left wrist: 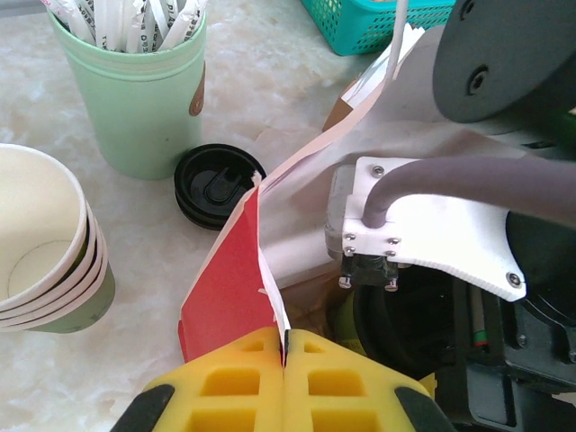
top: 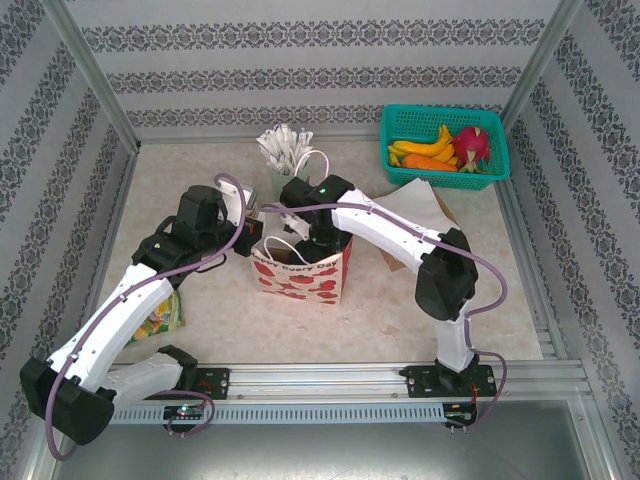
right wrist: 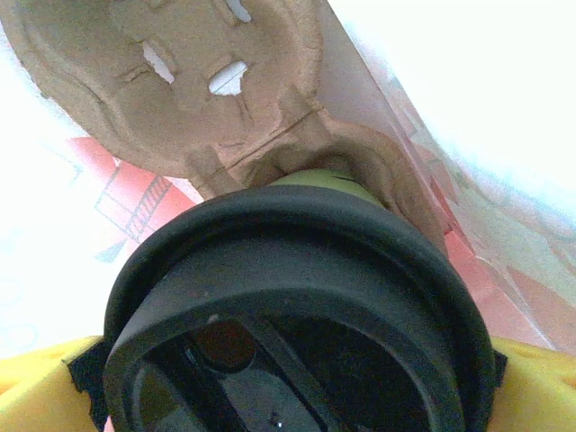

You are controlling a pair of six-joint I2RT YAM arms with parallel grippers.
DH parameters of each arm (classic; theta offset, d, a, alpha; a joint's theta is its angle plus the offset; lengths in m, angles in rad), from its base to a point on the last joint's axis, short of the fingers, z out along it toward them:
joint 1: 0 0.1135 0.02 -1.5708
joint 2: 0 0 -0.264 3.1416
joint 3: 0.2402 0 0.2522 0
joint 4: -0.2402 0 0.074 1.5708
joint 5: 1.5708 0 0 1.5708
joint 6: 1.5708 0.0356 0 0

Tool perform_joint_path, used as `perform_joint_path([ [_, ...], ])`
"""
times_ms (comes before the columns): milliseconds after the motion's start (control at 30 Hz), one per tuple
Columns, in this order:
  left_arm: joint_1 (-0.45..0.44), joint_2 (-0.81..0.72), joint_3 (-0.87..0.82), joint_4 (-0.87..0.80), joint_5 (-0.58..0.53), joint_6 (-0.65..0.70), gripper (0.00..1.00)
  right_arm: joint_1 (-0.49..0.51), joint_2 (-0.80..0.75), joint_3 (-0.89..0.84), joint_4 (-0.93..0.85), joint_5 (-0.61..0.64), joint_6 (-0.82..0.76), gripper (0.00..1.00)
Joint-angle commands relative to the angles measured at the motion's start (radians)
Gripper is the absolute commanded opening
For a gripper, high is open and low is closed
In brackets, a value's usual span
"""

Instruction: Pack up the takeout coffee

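Observation:
The takeout coffee (right wrist: 297, 306) shows its round black lid from close above, with a strip of green cup just beyond it. It sits in a brown cardboard cup carrier (right wrist: 180, 90) inside the red-and-white paper bag (top: 300, 280). My right gripper (right wrist: 297, 396) reaches down into the bag (top: 318, 245), open, its yellow fingers (right wrist: 36, 387) standing wide on either side of the lid. My left gripper (left wrist: 284, 346) is shut on the bag's top edge (left wrist: 229, 279) at the left side (top: 250, 240) and holds that wall up.
A mint-green cup of paper-wrapped sticks (left wrist: 135, 99) stands behind the bag, beside a loose black lid (left wrist: 216, 184) and a stack of cream cups (left wrist: 45, 243). A teal fruit basket (top: 445, 140) sits back right. A snack packet (top: 165, 315) lies under the left arm.

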Motion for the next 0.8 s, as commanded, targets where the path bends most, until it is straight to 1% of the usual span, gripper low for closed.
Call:
perform_joint_path([
  [0, -0.010, -0.002, -0.019, -0.036, -0.015, -0.012, 0.00, 0.014, -0.043, -0.012, -0.021, -0.001, 0.007, 0.98],
  [367, -0.010, -0.003, -0.012, -0.039, -0.017, -0.007, 0.00, 0.014, -0.069, 0.042, -0.079, 0.021, 0.031, 0.98],
  [567, -0.011, 0.000, -0.013, -0.035, -0.016, -0.011, 0.00, 0.011, -0.091, 0.055, -0.063, 0.004, 0.039, 0.98],
  [767, -0.010, 0.000, -0.014, -0.038, -0.020, -0.009, 0.00, 0.011, -0.096, 0.093, -0.086, -0.001, 0.032, 0.98],
])
